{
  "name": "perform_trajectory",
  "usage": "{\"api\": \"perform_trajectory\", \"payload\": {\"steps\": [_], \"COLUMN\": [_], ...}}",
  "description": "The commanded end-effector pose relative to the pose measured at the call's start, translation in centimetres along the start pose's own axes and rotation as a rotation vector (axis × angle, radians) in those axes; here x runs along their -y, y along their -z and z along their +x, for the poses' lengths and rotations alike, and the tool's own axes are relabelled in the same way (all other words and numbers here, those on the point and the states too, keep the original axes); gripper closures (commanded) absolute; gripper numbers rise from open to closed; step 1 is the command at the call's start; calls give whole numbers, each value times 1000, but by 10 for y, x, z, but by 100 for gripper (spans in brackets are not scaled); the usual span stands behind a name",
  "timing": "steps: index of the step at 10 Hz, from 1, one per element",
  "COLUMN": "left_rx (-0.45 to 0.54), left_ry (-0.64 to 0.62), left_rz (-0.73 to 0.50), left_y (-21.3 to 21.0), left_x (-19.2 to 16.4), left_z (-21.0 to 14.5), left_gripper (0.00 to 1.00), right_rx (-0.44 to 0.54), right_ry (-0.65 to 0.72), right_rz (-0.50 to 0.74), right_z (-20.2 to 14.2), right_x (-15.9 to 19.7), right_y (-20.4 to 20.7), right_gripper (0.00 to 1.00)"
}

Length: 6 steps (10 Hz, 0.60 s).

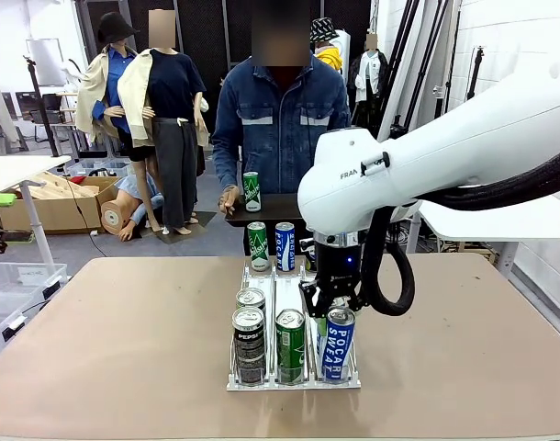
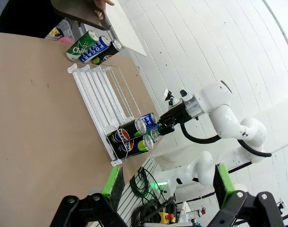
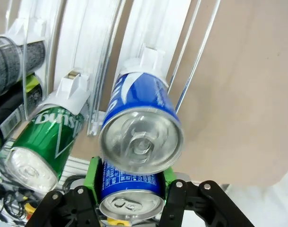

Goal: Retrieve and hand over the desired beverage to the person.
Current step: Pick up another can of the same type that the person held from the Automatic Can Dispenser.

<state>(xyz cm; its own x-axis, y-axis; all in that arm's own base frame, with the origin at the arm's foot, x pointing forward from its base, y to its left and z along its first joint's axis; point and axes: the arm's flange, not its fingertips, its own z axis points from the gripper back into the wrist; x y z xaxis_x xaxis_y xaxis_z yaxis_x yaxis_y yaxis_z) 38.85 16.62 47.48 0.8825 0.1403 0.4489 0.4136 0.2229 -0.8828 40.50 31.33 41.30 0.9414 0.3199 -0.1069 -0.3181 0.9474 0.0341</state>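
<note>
Right gripper point(image 3: 131, 183) clamped blue can point(image 3: 128, 190) in rack point(image 1: 273, 292), lower centre, likely for lift-out. Left gripper point(image 2: 166, 191) hung spread, empty. Person point(image 1: 280, 119), upper centre, held tray point(image 1: 280, 209) out, probably awaiting it.

cardboard box point(image 1: 50, 213) — floor, far left | clear bin point(image 1: 23, 285) — nearer, left

Had glossy white rounded shells on the right arm point(image 1: 464, 138), lettered "FRA" in black, with thick black cables point(image 1: 509, 191) running beneath toward a black wrist. Bore black fingers and green pads point(image 3: 93, 172) on the right claw point(image 3: 130, 189). Wore, as the person point(image 1: 280, 119), a dark blue denim jacket with pale chest stripes.
</note>
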Motion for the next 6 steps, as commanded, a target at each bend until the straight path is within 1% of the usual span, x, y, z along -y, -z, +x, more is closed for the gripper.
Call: {"api": "perform_trajectory", "payload": {"steps": [1, 4, 6], "left_rx": [4, 4, 4], "left_ry": [4, 4, 4], "left_rz": [-2, -2, -2], "left_y": [-1, -1, -1], "left_x": [1, 1, 1], "left_z": [-1, -1, -1], "left_gripper": [0, 0, 0], "right_rx": [-7, -33, -71], "right_ry": [-34, -33, -32], "right_rz": [-7, -30, -34], "right_z": [-13, -44, -65], "right_x": [-23, -48, -50], "right_y": [-36, -76, -105], "right_gripper": [80, 80, 80]}}
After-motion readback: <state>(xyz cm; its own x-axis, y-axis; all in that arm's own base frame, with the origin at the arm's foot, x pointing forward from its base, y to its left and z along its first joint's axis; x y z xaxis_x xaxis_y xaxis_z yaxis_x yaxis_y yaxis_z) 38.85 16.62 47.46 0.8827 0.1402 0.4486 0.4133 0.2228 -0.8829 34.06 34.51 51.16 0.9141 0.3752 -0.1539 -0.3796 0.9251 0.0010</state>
